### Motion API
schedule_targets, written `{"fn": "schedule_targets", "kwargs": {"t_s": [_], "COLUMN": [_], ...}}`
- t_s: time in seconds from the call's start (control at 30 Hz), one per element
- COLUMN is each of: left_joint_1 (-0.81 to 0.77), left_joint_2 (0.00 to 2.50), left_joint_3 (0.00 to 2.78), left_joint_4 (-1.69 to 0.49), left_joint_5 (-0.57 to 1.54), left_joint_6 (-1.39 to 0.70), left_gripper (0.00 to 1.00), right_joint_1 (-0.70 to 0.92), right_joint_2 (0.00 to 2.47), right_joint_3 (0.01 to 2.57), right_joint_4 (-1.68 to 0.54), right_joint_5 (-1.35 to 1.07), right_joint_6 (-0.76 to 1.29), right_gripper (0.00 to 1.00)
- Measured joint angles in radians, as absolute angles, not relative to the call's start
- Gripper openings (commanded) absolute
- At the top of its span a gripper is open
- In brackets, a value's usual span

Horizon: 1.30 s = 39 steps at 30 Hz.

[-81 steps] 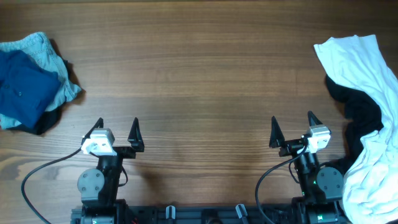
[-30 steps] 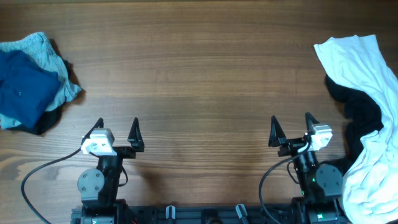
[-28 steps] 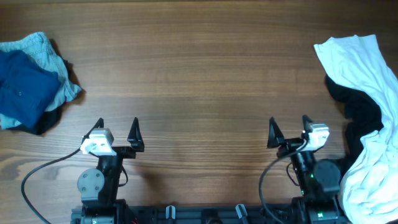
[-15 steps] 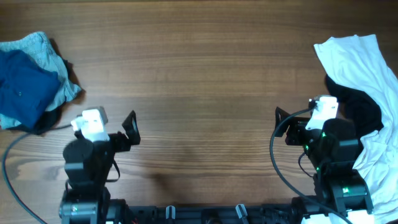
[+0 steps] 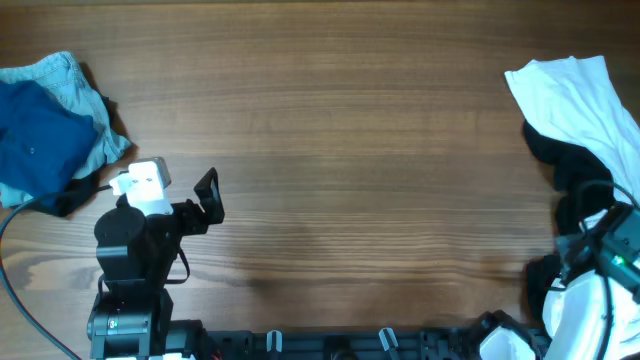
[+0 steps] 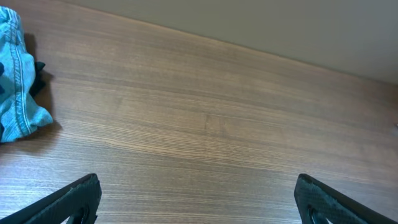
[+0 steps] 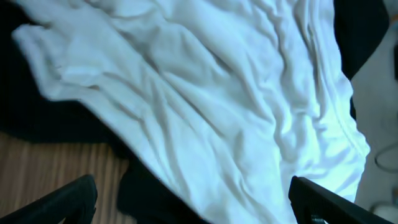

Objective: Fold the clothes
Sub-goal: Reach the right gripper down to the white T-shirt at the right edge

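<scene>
White shirt: the white shirt [image 5: 585,100] lies crumpled along the table's right edge, running from far to near, and is unfolded.
Black garment: a black garment [image 5: 582,178] lies partly under the shirt, showing on its left side.
Left heap: at the far-left edge a navy garment [image 5: 35,145] sits on a light-blue garment [image 5: 62,75], with black fabric [image 5: 68,198] showing at the near side.
Right gripper: the right gripper [image 7: 193,202] is over the shirt's creases with its fingers spread wide and nothing between them. Whether it touches the cloth cannot be told.
Left gripper: the left gripper [image 6: 199,202] is over bare wood just right of the left heap, with its fingers wide apart and empty.
Table: the brown wood-grain table [image 5: 330,150] carries both heaps, which are well apart.
</scene>
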State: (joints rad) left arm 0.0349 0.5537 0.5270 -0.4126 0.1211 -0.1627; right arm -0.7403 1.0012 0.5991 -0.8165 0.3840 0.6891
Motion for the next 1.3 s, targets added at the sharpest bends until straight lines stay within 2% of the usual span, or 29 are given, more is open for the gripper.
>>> {"fn": "schedule_targets", "kwargs": {"t_s": [0.23,0.37,0.53,0.67,0.77,0.97,1.2,1.23,1.3], "left_joint_1": [0.035,0.035,0.035,0.035,0.035,0.035,0.035,0.035,0.035], "left_joint_2": [0.554,0.554,0.554,0.554,0.554,0.554,0.554,0.554,0.554], "left_joint_3": [0.527,0.527,0.527,0.527,0.527,0.527,0.527,0.527,0.527], "left_joint_4": [-0.412,-0.412,-0.412,-0.412,-0.412,-0.412,-0.412,-0.412,-0.412], "left_joint_5": [0.121,0.121,0.121,0.121,0.121,0.121,0.121,0.121,0.121], "left_joint_6": [-0.163,-0.163,-0.163,-0.163,-0.163,-0.163,-0.163,-0.163,-0.163], "left_gripper": [1.00,1.00,1.00,1.00,1.00,1.00,1.00,1.00,1.00], "right_joint_1": [-0.774,-0.774,-0.774,-0.774,-0.774,-0.774,-0.774,-0.774,-0.774], "right_joint_2": [1.227,1.314,1.324,1.324,1.297,1.146,1.158,1.168,1.174], "right_joint_3": [0.599,0.599,0.599,0.599,0.600,0.620,0.621,0.620,0.613], "right_joint_4": [-0.754,-0.746,-0.746,-0.748,-0.775,-0.815,-0.858,-0.859,-0.860], "right_joint_5": [0.279,0.247,0.239,0.235,0.223,0.216,0.230,0.237,0.249], "right_joint_6": [0.683,0.662,0.655,0.654,0.652,0.653,0.698,0.708,0.730], "right_gripper": [0.96,0.71,0.60,0.62,0.69,0.70,0.68,0.65,0.37]}}
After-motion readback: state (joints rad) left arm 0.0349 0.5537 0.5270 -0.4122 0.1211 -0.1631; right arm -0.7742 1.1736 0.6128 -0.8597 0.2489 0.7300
